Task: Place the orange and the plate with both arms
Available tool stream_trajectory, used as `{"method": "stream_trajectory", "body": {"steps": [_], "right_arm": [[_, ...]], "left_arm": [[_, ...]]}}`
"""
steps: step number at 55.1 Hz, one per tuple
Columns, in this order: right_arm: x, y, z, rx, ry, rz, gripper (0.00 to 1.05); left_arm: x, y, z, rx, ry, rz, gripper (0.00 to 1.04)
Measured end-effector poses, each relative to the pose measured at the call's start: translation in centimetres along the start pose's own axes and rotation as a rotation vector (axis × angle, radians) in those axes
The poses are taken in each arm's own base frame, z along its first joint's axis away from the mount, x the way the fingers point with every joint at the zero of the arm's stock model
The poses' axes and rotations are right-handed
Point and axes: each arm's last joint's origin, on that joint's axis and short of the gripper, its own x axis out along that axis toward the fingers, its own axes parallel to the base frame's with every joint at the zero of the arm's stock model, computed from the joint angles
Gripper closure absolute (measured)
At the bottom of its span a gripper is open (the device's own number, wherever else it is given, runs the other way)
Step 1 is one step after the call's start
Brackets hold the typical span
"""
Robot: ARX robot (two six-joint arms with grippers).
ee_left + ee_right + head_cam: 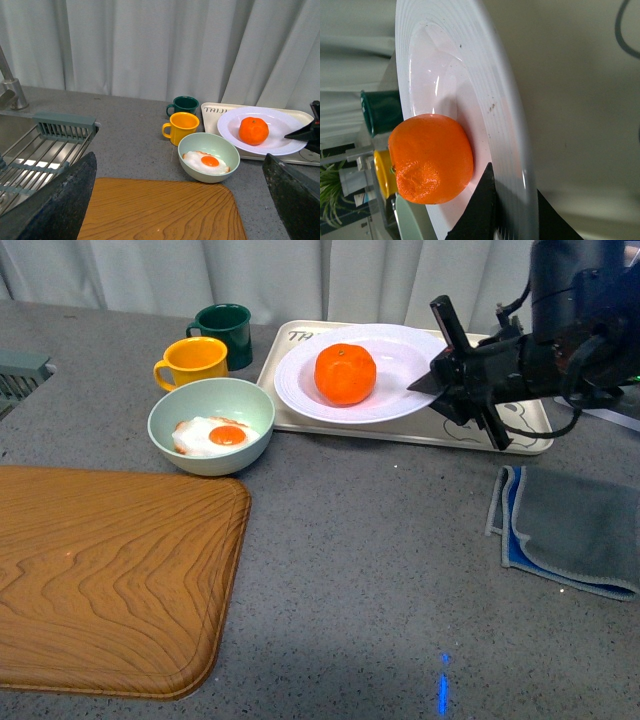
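The orange sits in the plate on a tray; the right tool pinches the plate's ribbed rim; the left tool gapes, released; the plate looks stiff, slick, breakable; tilting would probably roll the fruit.

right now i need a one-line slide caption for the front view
right end effector grips the rim of a white plate holding an orange, on a tray beside an egg bowl

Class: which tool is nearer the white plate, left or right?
Right. The right tool grips the rim of the plate; the left tool hangs open, well away by the wooden board.
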Motion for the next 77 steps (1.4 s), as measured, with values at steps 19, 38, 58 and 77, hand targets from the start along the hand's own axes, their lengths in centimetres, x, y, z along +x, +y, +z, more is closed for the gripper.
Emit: {"method": "stream_trajectory", "body": {"steps": [19, 38, 58, 77], "right_arm": [[1.5, 1.7, 0.8, -0.036, -0.028, -0.055, 0.75], [-1.6, 1.7, -0.5, -0.205, -0.099, -0.165, 0.18], [-10.7, 0.7, -4.1, -0.941, -0.855, -0.184, 0.48], [-21.2, -1.8, -9.0, -1.044, -0.919, -0.202, 1.04]], "left_arm": [[0.0, 0.0, 0.0, 0.000, 0.000, 0.000, 0.07], [0.0, 0.0, 0.0, 0.000, 0.000, 0.000, 0.07], [0.0, 0.0, 0.0, 0.000, 0.000, 0.000, 0.07], [0.0, 0.0, 0.0, 0.000, 0.000, 0.000, 0.07]]}}
